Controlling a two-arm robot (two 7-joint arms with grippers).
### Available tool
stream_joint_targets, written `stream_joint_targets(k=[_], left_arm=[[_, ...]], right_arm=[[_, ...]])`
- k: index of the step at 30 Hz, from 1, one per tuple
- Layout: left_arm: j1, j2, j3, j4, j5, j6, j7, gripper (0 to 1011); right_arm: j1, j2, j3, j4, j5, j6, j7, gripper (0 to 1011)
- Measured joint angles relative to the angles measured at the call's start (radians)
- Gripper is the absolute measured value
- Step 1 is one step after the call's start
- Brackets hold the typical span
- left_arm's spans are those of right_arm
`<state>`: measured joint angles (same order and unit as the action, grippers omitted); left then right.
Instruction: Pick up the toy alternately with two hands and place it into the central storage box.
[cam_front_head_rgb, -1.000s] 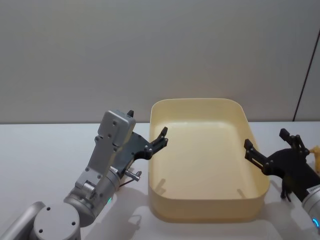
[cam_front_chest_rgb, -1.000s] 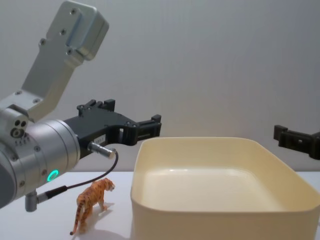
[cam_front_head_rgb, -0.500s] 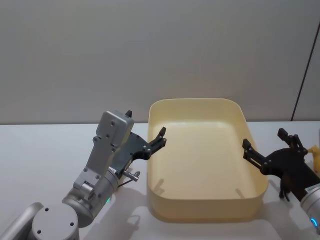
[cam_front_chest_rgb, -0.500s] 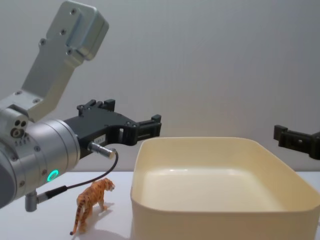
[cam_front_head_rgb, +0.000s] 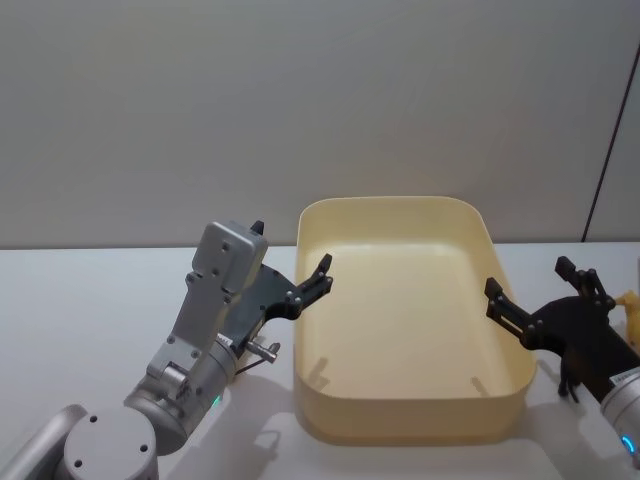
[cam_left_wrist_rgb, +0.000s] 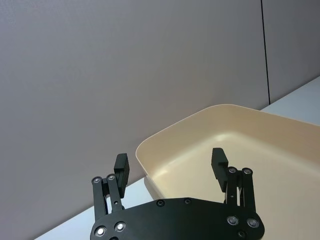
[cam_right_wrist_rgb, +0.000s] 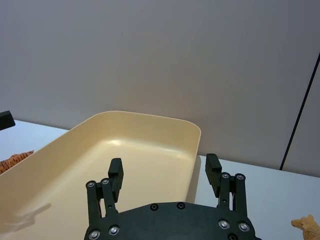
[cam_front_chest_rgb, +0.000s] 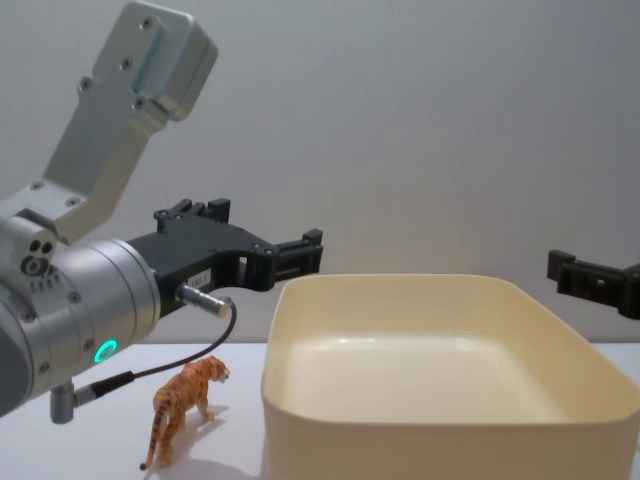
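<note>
A small orange striped tiger toy (cam_front_chest_rgb: 183, 408) stands on the white table to the left of the central storage box (cam_front_chest_rgb: 430, 450), a large cream-yellow tub (cam_front_head_rgb: 400, 203) with nothing inside. My left gripper (cam_front_head_rgb: 290, 252) hovers open above the tiger, at the tub's left rim; in its wrist view the left gripper (cam_left_wrist_rgb: 170, 161) has nothing between its fingers and the tub (cam_left_wrist_rgb: 195, 134) lies beyond. My right gripper (cam_front_head_rgb: 529, 277) hangs open and holds nothing at the tub's right rim. From the right wrist, the right gripper (cam_right_wrist_rgb: 164, 165) faces the tub (cam_right_wrist_rgb: 150, 116), with the tiger (cam_right_wrist_rgb: 11, 162) on the far side.
A small tan toy animal (cam_front_head_rgb: 630, 303) stands on the table at the far right, beyond my right gripper, and appears again as the tan toy (cam_right_wrist_rgb: 306, 224). A grey wall runs behind the table. The left arm's silver body with its green ring (cam_front_chest_rgb: 104, 350) looms over the tiger.
</note>
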<state>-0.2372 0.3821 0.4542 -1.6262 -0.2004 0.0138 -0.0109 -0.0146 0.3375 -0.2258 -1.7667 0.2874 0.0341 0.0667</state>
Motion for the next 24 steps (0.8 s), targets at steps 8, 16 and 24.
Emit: stream_joint_targets(k=[8, 16, 24], left_arm=[[0.0, 0.0, 0.0, 0.0, 0.0, 0.0, 0.0, 1001], [0.0, 0.0, 0.0, 0.0, 0.0, 0.0, 0.0, 1001], [0.0, 0.0, 0.0, 0.0, 0.0, 0.0, 0.0, 1001]], right_arm=[[-0.009, 0.003, 0.002, -0.009, 0.0, -0.001, -0.004, 1001], [-0.036, 0.017, 0.011, -0.036, 0.001, -0.001, -0.036, 1001], [-0.083, 0.047, 0.034, -0.075, 0.018, 0.002, -0.088, 1001]])
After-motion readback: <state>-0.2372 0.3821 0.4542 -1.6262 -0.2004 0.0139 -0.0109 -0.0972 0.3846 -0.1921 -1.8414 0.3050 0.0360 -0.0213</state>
